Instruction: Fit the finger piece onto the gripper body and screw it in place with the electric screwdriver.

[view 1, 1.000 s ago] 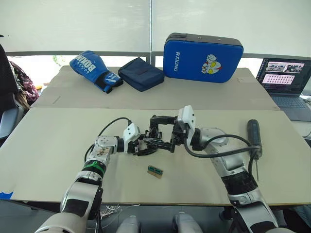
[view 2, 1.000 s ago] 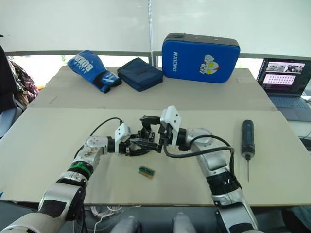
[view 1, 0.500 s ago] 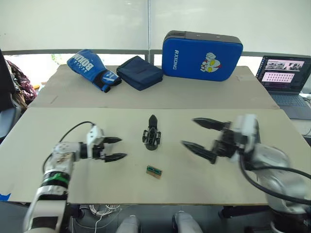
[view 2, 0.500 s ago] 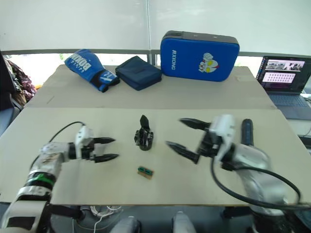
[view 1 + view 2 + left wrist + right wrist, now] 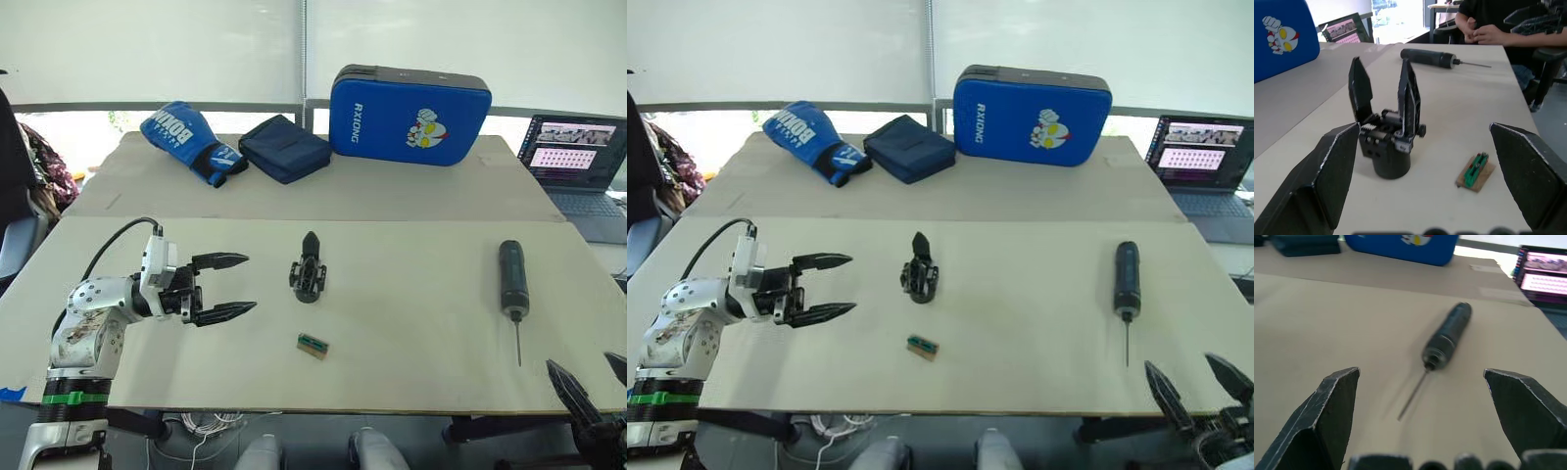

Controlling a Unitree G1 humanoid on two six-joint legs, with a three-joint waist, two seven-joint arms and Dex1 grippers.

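your claws have both let go and pulled back, left claw and right claw gaping empty; gripper body stands alone, apparently with both fingers on, and the electric screwdriver at its 3 o'clock awaits.

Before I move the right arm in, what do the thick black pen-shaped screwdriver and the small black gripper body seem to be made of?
The thick black pen-shaped electric screwdriver looks like matte black plastic or rubberised casing, dull with no glare; its thin bit looks like bare metal. The small black blocky gripper body looks like matte moulded plastic, with pale silvery edges and a toothed strip that suggest metal parts, though that is uncertain.
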